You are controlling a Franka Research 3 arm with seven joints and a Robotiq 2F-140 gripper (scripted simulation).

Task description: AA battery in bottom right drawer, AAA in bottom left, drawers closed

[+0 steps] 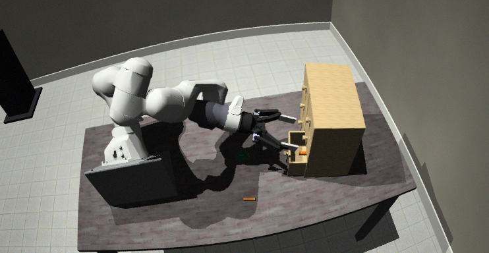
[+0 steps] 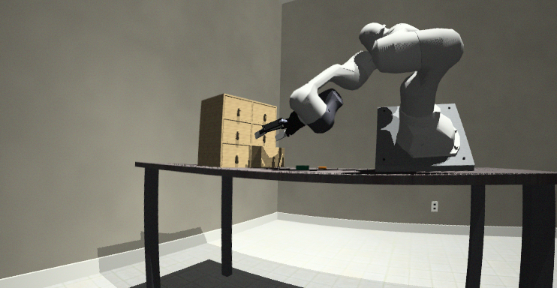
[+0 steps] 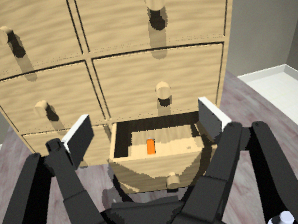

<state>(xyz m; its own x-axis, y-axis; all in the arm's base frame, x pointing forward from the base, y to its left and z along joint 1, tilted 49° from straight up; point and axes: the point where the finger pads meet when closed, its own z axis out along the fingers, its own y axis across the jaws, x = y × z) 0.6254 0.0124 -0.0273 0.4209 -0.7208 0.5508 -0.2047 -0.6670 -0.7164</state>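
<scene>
The small wooden chest stands upright. Its bottom right drawer is pulled partly out; the bottom left drawer looks shut. An orange battery is inside the open right drawer; its size is hard to judge, and I cannot tell if it is still. Another orange battery lies on the table. My gripper is wide open and empty, above the open drawer, its fingertips just in front of the chest.
A small dark green block lies on the table in the arm's shadow. The upper drawers look shut, with knobs sticking out near the fingertips. The robot's base plate stands at the other end of the table.
</scene>
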